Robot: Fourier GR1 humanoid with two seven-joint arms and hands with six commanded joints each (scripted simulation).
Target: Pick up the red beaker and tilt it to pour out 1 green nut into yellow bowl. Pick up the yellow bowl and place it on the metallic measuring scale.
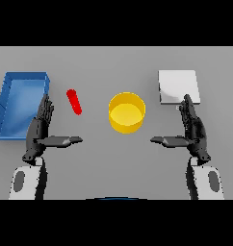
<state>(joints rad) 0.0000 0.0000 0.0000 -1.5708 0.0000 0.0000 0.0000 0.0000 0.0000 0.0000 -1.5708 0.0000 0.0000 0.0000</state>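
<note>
My left hand (40,130) and right hand (193,130) are hovering open and empty, lower frame. The red beaker (74,102) is standing left of centre beside the yellow bowl (126,113); I cannot make out any nut.

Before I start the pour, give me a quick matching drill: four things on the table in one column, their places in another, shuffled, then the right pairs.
Things:
1. red beaker
2. yellow bowl
3. metal scale
4. blue tray

Places:
A. far left of the table, behind the left hand
B. middle of the table, between both hands
C. right side, just beyond the right hand
D. between the tray and the bowl

Pairs: 1-D, 2-B, 3-C, 4-A
</note>
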